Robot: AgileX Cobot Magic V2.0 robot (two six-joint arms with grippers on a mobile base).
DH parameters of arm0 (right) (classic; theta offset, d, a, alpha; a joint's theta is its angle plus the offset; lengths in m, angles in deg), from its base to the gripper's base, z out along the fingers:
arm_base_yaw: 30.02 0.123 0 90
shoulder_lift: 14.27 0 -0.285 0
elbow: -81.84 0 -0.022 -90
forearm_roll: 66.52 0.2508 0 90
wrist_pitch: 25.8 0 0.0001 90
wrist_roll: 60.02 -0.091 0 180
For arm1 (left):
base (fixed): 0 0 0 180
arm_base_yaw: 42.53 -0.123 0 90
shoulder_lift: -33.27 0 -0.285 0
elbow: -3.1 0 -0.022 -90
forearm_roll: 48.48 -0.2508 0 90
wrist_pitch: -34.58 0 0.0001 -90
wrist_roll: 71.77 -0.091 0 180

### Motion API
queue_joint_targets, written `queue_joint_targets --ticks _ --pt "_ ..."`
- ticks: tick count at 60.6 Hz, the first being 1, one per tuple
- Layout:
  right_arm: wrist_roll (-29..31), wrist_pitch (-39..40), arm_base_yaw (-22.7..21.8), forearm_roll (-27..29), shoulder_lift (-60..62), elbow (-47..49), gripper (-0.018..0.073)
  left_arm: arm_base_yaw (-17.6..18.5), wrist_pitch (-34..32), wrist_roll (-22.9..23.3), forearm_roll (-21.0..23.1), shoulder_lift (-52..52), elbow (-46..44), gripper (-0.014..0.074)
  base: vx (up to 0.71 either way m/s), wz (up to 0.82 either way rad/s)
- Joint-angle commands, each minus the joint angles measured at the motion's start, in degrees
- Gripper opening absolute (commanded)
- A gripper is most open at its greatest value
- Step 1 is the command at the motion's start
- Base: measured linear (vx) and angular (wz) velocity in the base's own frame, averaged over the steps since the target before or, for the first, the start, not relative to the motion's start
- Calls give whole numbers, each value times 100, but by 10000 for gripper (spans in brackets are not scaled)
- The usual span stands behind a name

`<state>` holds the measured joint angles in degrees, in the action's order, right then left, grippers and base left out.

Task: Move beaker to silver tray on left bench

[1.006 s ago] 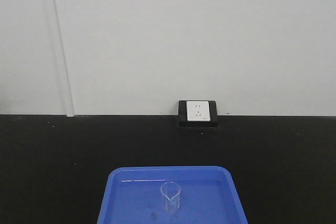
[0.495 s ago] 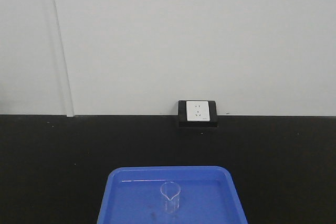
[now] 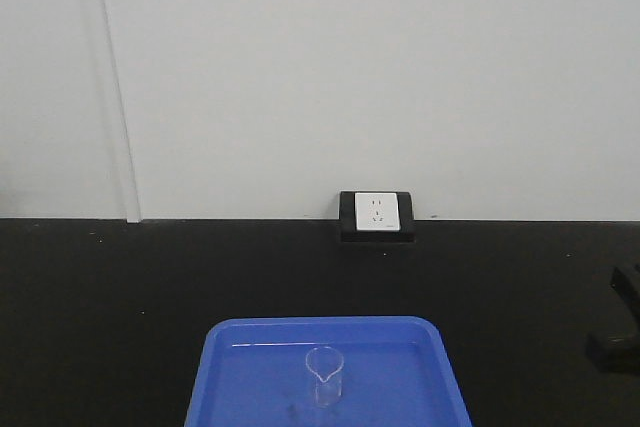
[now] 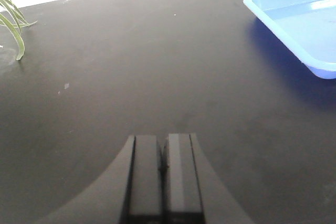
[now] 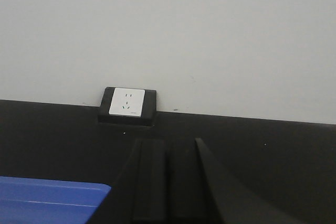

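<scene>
While the left arm sits low and the right one higher over the black tabletop [image 3: 120, 297], the white wall [image 3: 350, 67] behind its far edge fills the upper half of the front-facing view. A blue plastic tray [image 3: 400, 377] rests at the middle of the tabletop's near edge, cut off by the bottom of that view. The left wrist view shows one corner of it [image 4: 294, 19], and the right wrist view shows a strip of it [image 5: 47, 200].

The left end effector [image 4: 163, 145] has its two dark fingers pressed flat together and grips nothing. It lies above bare tabletop, well apart from the tray.

The right end effector [image 5: 166, 145] is likewise closed and empty. It points toward the far edge.

A black robot part [image 3: 615, 349] shows at the right edge of the tabletop. It belongs to the right arm.

A white wall socket [image 3: 377, 213] in a black housing stands on the far edge, against the wall.

The beaker [image 3: 323, 377], clear and empty, stands upright near the middle of the tray floor. Its spout appears turned toward the near edge, and nothing touches it.

Green plant leaves [image 4: 13, 24] reach in over the tabletop at the left of the left wrist view.
</scene>
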<state>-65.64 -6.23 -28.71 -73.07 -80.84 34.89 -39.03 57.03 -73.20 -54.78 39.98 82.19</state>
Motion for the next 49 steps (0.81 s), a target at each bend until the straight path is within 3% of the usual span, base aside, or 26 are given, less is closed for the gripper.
queue_joint_targets --ticks 1,7,14,23,31,42,49 --pt "21 511 -24 -38 53 209 29 21 -470 11 17 -45 114 1 0 0" --pt "16 508 -24 -38 53 209 91 21 -470 11 17 -45 114 1 0 0" --pt "-168 508 -24 -38 53 209 230 21 -470 11 17 -45 114 1 0 0" --pt "-342 527 -24 -38 53 209 510 21 -470 11 17 -45 114 1 0 0" --pt "-393 693 -24 -32 53 209 699 21 -470 11 17 -45 114 1 0 0" --pt "-1074 849 -16 -233 -158 209 722 21 -470 11 17 -45 114 1 0 0" --pt "-1685 1001 -16 -1133 -749 209 703 21 -470 11 17 -45 114 1 0 0"
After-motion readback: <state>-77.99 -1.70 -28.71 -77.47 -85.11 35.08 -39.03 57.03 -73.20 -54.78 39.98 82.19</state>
